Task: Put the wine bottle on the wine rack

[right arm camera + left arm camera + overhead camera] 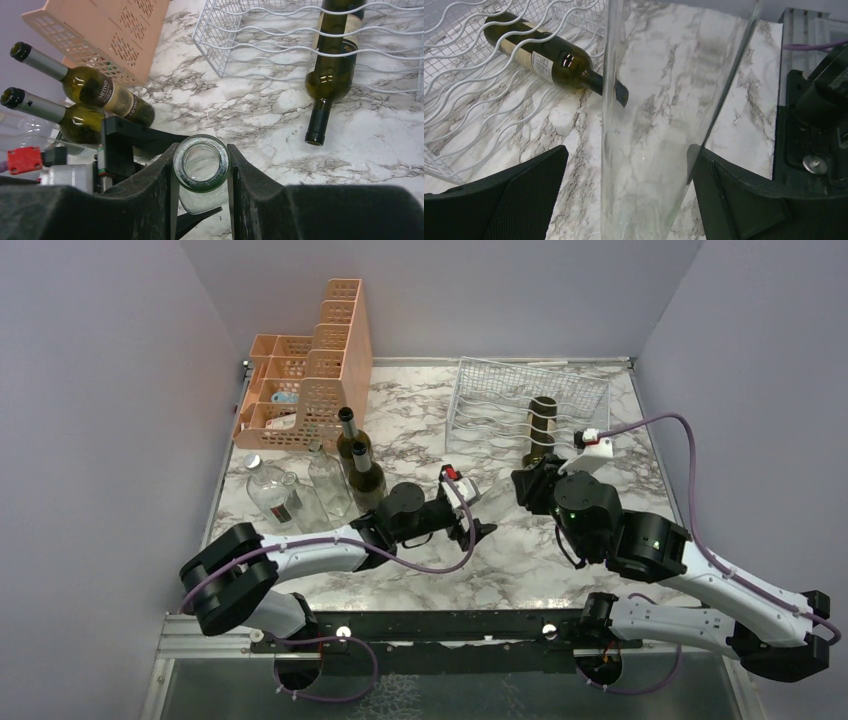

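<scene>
Left tool [629, 152]: released; its fingers stand wide on either side of the body of the clear glass wine bottle [649, 100], in front of the wine rack's near left corner. The left finger is apart from the glass. Whether the right finger touches it I cannot tell.
Right tool [201, 160]: clenched on the same bottle's neck just under the mouth, one finger on each side, in front of the rack's near edge.
Clear glass wine bottle: held off the rack between the two tools, with its open mouth toward the right wrist camera.
Bench [420, 430]: white marble with grey veins, carrying everything here.
Standing bottles: two upright green wine bottles [366, 480] well to the left of the rack, with clear glass bottles [328, 480] beyond them, farther from the rack.
Wine rack [490, 405]: silvery-white wire with wavy cradle rows, at the far right of the bench.
Dark green wine bottle [541, 425]: lying in a cradle right of the rack's middle, its neck sticking out past the rack's near edge.
Peach perforated organizer [325, 360]: left of the rack, at the far left corner.
</scene>
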Tool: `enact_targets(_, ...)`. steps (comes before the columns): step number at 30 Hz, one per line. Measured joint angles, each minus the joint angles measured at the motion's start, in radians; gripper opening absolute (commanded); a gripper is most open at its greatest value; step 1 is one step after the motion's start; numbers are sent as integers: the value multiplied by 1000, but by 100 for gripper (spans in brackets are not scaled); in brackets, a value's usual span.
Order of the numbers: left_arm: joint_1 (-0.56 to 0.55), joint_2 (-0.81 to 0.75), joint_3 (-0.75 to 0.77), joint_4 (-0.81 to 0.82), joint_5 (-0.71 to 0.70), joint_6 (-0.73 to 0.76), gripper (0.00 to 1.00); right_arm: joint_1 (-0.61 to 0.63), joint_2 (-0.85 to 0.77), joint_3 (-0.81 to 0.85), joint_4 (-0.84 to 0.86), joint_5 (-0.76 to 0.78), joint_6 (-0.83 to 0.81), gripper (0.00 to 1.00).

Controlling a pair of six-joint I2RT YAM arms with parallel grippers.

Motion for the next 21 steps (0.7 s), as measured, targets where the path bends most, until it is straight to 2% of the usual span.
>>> enact_targets(3, -6, 61, 11, 38, -1, 33, 86, 0, -6, 0, 0, -1, 5, 1)
enact_targets(8, -17, 101, 21, 85, -11, 91, 51, 0, -5, 2, 0, -1, 8, 6)
enact_targets(10, -19, 103, 22, 95, -13, 125, 29, -1, -3, 6, -2, 0, 16, 17)
enact_targets(12, -23, 103, 22, 102, -16, 161, 1, -1, -2, 16, -14, 0, 23, 39)
enact_targets(14, -23, 103, 23, 105, -18, 190, 0, -1, -2, 21, -29, -2, 30, 55)
enact_targets(16, -22, 103, 23, 104, -21, 227, 0, 0, -8, 22, -44, -16, 40, 64)
enact_targets(19, -21, 103, 23, 103, -23, 315, 0, 0, -33, 22, -71, -39, 47, 70)
enact_targets(21, -16, 103, 23, 102, -22, 388, 0, 0, -66, 23, -96, -58, 44, 71)
